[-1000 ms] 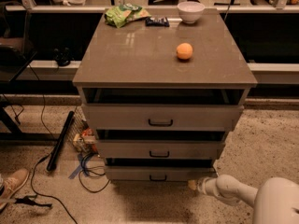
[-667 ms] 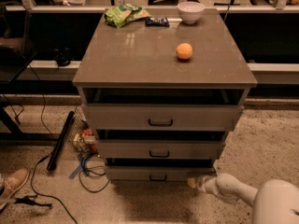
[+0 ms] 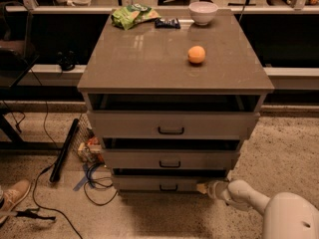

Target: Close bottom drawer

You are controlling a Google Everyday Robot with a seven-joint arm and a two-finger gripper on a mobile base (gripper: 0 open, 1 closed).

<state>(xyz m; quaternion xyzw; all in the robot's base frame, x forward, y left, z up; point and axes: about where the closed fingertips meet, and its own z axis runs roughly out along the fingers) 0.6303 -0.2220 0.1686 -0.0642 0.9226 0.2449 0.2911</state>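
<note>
The bottom drawer (image 3: 164, 184) is the slimmest of three grey fronts on the cabinet, with a small black loop handle (image 3: 168, 187). It stands pulled out a little, with a dark gap above its front. My gripper (image 3: 203, 188) comes in low from the lower right on a white arm (image 3: 249, 199). Its tip sits at the right end of the bottom drawer's front, touching or nearly touching it.
The middle drawer (image 3: 169, 159) and top drawer (image 3: 172, 125) also stand partly out. On the cabinet top (image 3: 149, 59) are an orange (image 3: 196, 54), a white bowl (image 3: 203, 12), a green bag (image 3: 133, 15) and a dark packet (image 3: 167, 22). Cables and a black bar (image 3: 64, 151) lie on the floor at the left.
The gripper has stayed at the right end of the bottom drawer's front. The drawer has moved in a little.
</note>
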